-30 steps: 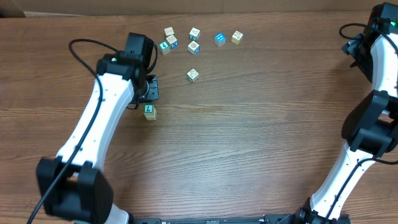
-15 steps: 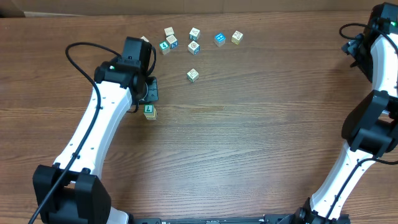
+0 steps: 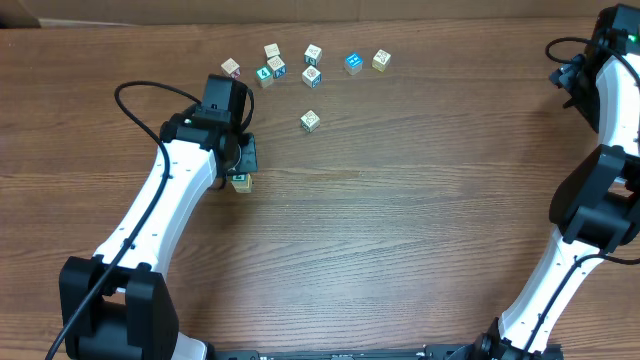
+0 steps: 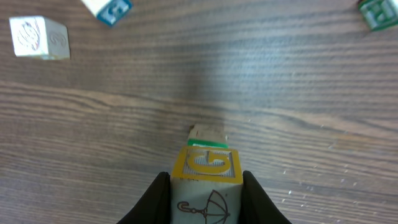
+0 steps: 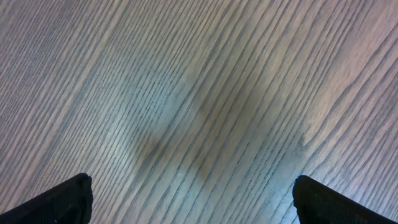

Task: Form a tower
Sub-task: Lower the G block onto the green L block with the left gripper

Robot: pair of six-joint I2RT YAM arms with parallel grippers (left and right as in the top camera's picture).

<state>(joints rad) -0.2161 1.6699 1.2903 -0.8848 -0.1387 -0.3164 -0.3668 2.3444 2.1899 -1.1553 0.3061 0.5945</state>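
Observation:
My left gripper [image 4: 206, 200] is shut on a pale wooden cube [image 4: 208, 167] that has a yellow-framed letter face and an umbrella drawing. Just beyond and below it, the cream and green top of the tower [image 4: 206, 132] peeks out on the table. I cannot tell whether the two touch, or how tall the tower is. From overhead, the left gripper [image 3: 240, 158] covers most of the tower [image 3: 241, 184]. The right gripper [image 5: 196, 202] is open over bare wood, its fingertips [image 5: 68, 198] far apart; the right arm [image 3: 600, 80] sits far from the cubes.
Several loose cubes lie along the far edge: a pink one [image 3: 231, 68], a blue one [image 3: 353, 63], a tan one [image 3: 381, 59]. One pale cube [image 3: 310, 120] sits alone, nearer. A white cube [image 4: 38, 37] and a green one [image 4: 376, 12] also lie ahead of the left gripper.
The left arm has lowered, its gripper covering more of the tower from overhead. The pink cube it hid at the back now shows. The right arm has not moved.

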